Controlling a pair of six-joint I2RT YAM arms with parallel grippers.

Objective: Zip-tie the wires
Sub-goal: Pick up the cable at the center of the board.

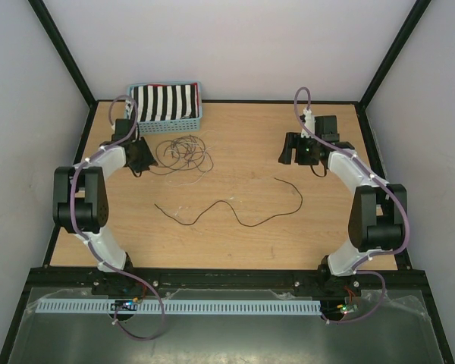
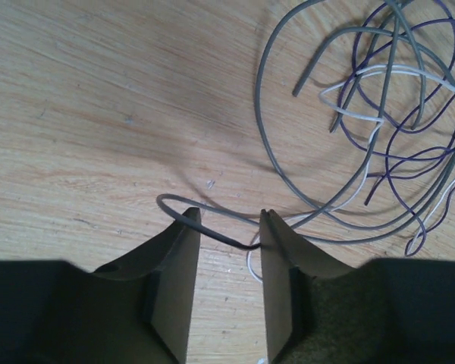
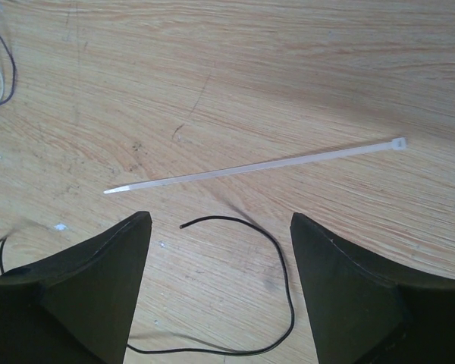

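Observation:
The wires (image 1: 183, 152) lie in a loose tangle of thin grey, purple and white loops (image 2: 394, 114) on the wooden table, just below the basket. My left gripper (image 1: 145, 163) is at the tangle's left edge. In its wrist view it (image 2: 229, 216) hangs low over the table with the jaws a little apart, and the curled end of one grey wire (image 2: 212, 231) crosses between the tips. One long black wire (image 1: 235, 208) snakes across the middle of the table. My right gripper (image 1: 290, 152) stands wide open (image 3: 220, 218) above that wire's end (image 3: 277, 258), holding nothing. A white zip tie (image 3: 258, 167) lies just beyond its tips.
A blue basket (image 1: 167, 104) holding black-and-white striped cloth stands at the back left, close behind the left gripper. Black frame posts and pale walls enclose the table (image 1: 235, 243) on three sides.

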